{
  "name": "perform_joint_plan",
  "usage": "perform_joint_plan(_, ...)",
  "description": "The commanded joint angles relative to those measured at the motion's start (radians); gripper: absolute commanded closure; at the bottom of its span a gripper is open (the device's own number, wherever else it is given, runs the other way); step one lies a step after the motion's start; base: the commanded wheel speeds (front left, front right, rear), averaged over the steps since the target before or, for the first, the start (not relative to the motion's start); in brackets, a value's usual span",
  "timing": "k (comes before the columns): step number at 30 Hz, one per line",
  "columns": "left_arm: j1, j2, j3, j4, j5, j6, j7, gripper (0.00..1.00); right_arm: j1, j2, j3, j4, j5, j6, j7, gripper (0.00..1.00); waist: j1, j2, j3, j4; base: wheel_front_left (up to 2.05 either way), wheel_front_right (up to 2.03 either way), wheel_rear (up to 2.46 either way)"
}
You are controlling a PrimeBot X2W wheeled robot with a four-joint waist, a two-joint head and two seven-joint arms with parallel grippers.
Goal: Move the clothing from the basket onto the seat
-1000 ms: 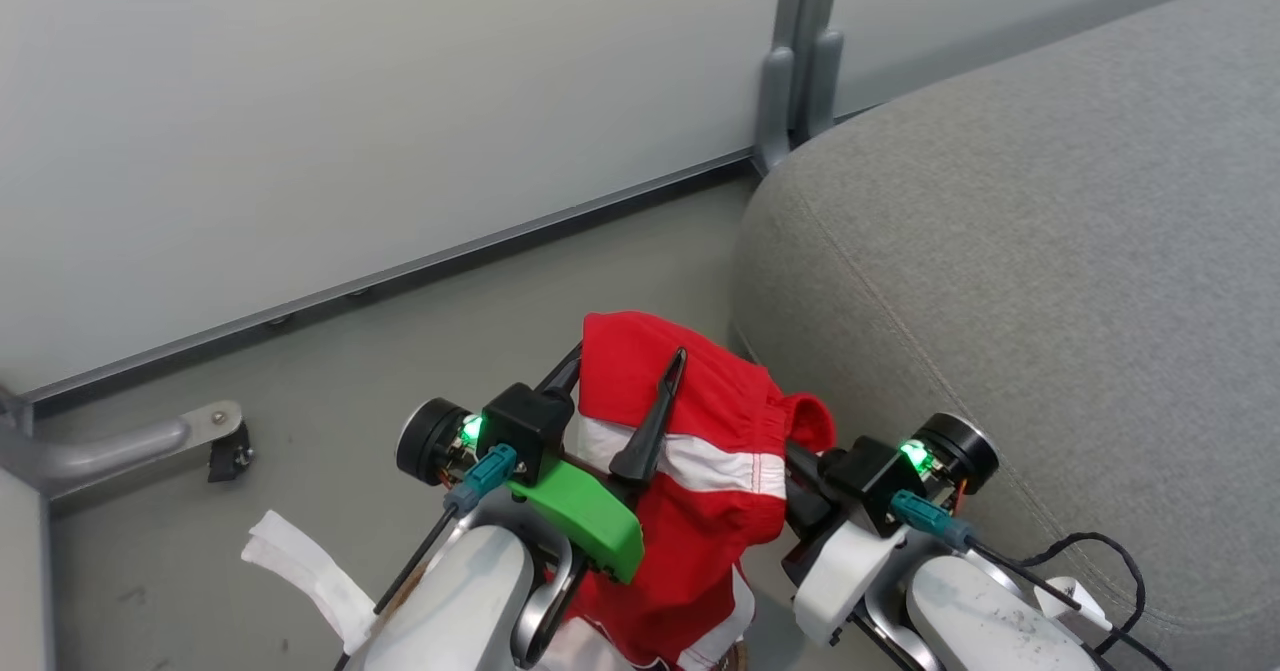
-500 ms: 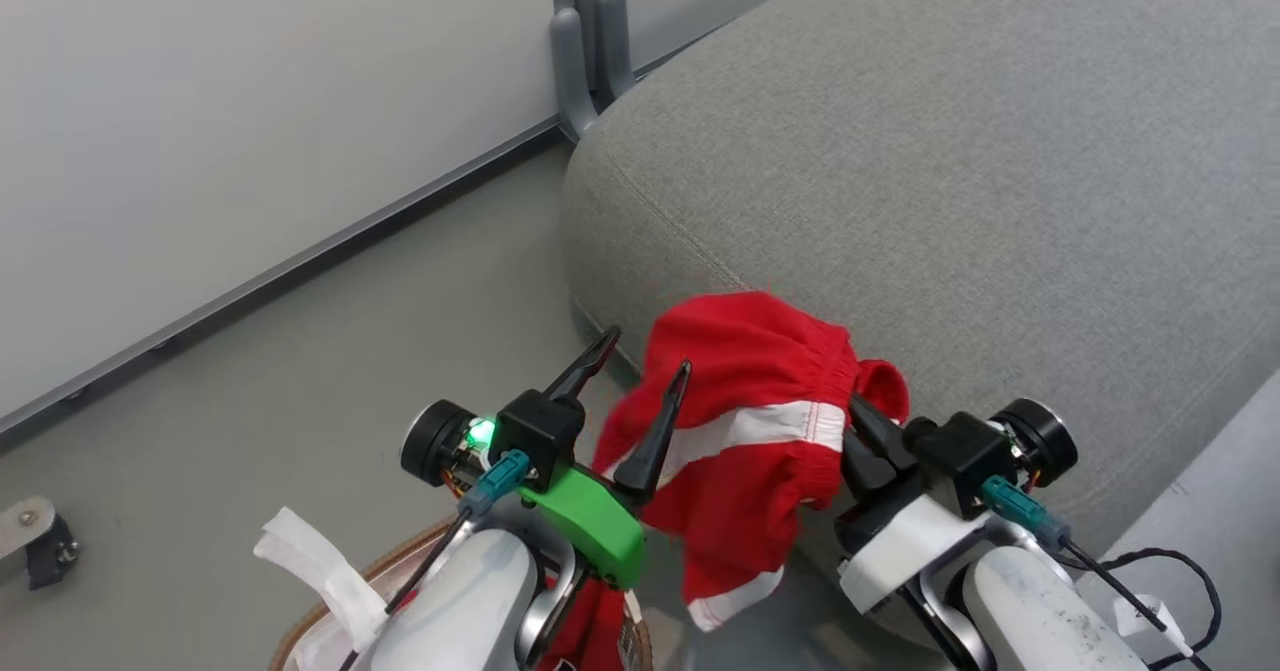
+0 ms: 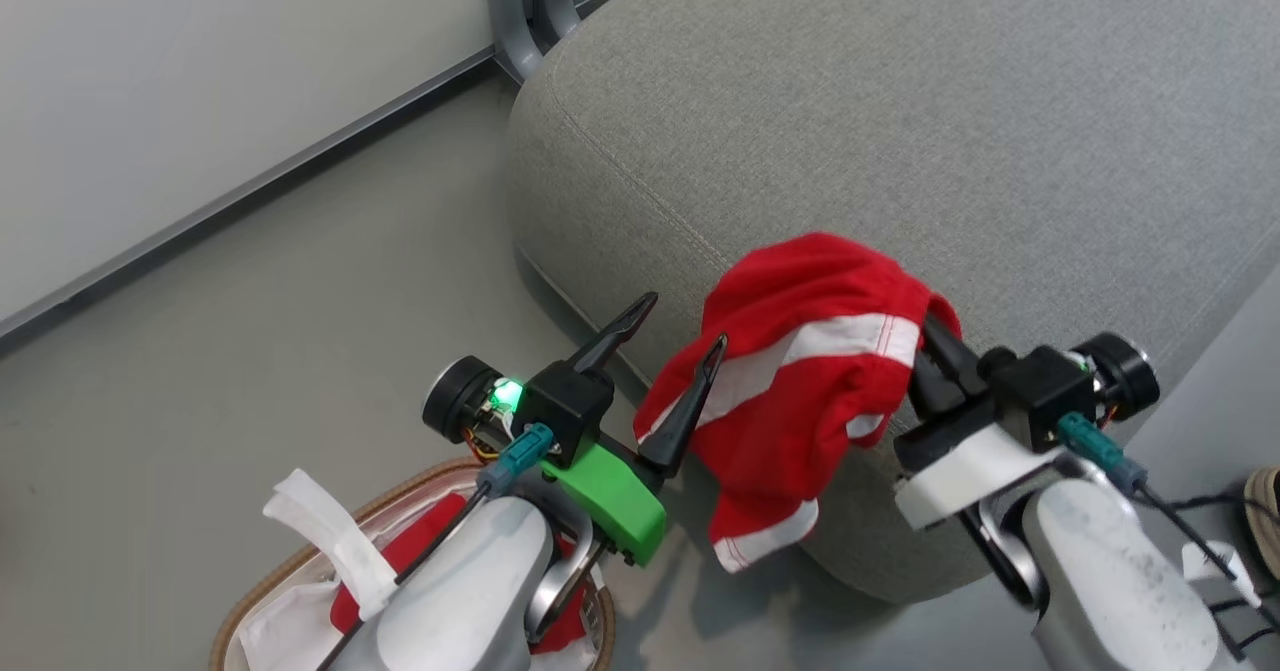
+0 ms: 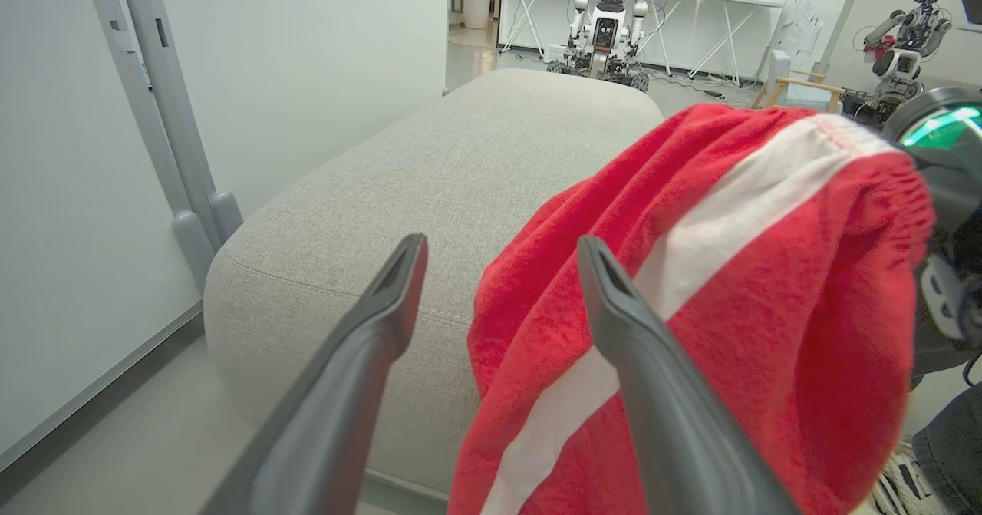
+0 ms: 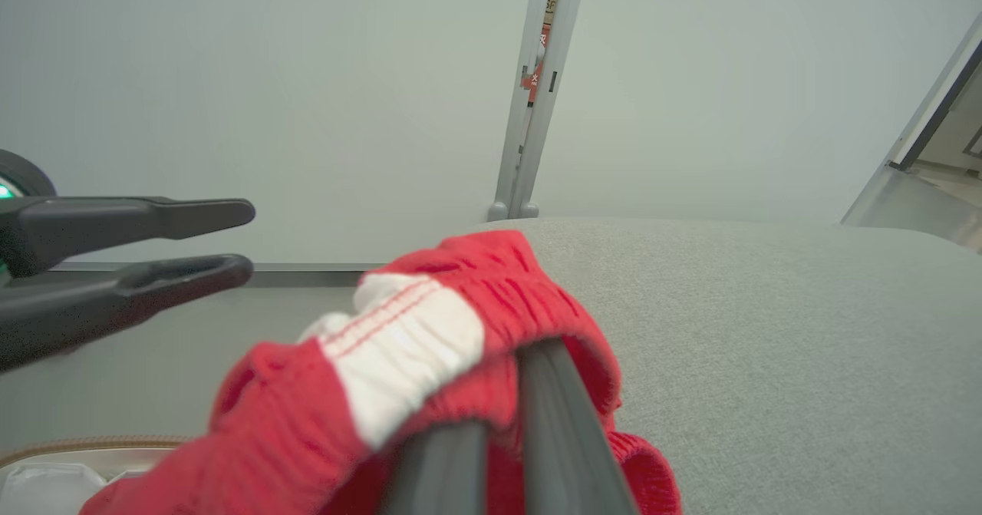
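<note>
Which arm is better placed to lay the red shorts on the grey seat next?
Right. The right gripper is shut on the waistband of the red shorts, over the edge of the grey seat. The left gripper is open, holds nothing, and hangs beside that edge.

- No text, brand, number or sign can be read in any view.
- Red sticker (image 5: 537, 62) in the slot of the grey post (image 5: 522, 162), right wrist view: its marks are too blurred to read.
- White tag (image 3: 1212, 563), lower right of the head view: too small to tell any writing.
</note>
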Motion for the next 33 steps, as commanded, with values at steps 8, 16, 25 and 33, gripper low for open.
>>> perform_joint_plan(8, -0.039, 0.073, 0.034, -0.074, 0.048, -0.003, 0.0, 0.0, -0.338, -0.127, -0.002, 0.096, -0.004, -0.001, -0.002, 1.0, 0.0, -0.0001, 0.181, 0.009, 0.0, 0.0, 0.0)
perform_joint_plan(16, -0.102, 0.11, 0.0, -0.113, 0.063, -0.003, 0.0, 0.0, -0.595, -0.259, -0.109, 0.243, -0.054, -0.001, -0.002, 1.0, 0.0, -0.0001, 0.327, 0.102, 0.0, 0.0, 0.0)
perform_joint_plan(25, -0.162, 0.139, -0.025, -0.126, 0.058, -0.003, 0.0, 0.0, -0.717, -0.3, -0.285, 0.402, -0.131, -0.001, -0.002, 1.0, 0.0, -0.0001, 0.436, 0.191, 0.0, 0.0, 0.0)
perform_joint_plan(33, -0.173, 0.163, -0.015, -0.127, 0.066, -0.003, 0.0, 0.0, -0.673, -0.235, -0.43, 0.479, -0.178, -0.001, -0.002, 1.0, 0.0, -0.0001, 0.495, 0.225, 0.0, 0.0, 0.0)
